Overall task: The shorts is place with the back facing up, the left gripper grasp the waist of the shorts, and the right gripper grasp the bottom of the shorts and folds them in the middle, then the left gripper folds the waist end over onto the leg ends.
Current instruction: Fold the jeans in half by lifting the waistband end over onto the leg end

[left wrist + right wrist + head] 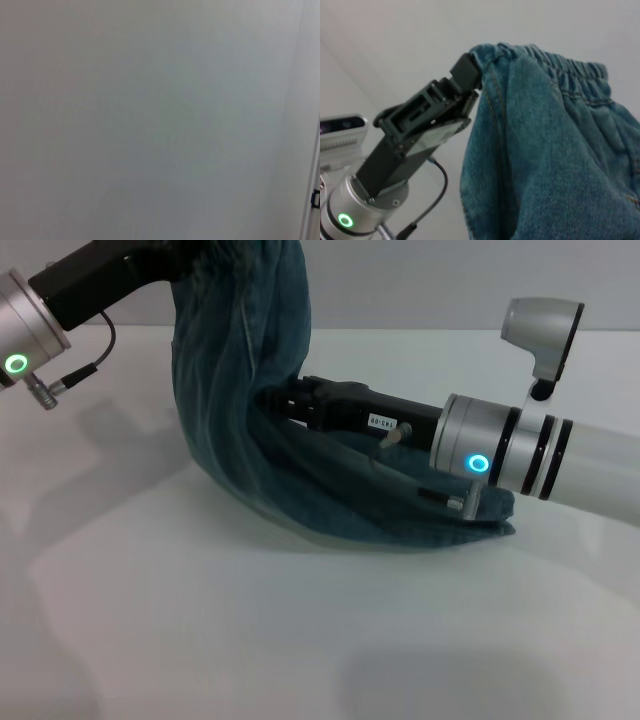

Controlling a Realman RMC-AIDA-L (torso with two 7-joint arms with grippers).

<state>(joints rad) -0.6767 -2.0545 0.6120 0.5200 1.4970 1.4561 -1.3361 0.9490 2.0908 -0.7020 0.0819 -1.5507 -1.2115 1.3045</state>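
The blue denim shorts [240,390] hang in a long drape from the top of the head view down to the table, where their lower end [470,525] lies bunched under my right wrist. My left gripper [470,80] is raised at the upper left and shut on the waist [545,57], pinching one end of the gathered elastic band. My right gripper [272,397] reaches in from the right, well above the table, with its tip pressed into the denim at mid-height. The bottom of the shorts and the leg ends are hidden in the folds. The left wrist view shows only blank white surface.
The white tabletop [200,630] spreads out in front of and to the left of the shorts. A thin black cable [85,365] loops off my left wrist. The right arm's silver wrist and white forearm [560,455] cross the right side above the cloth.
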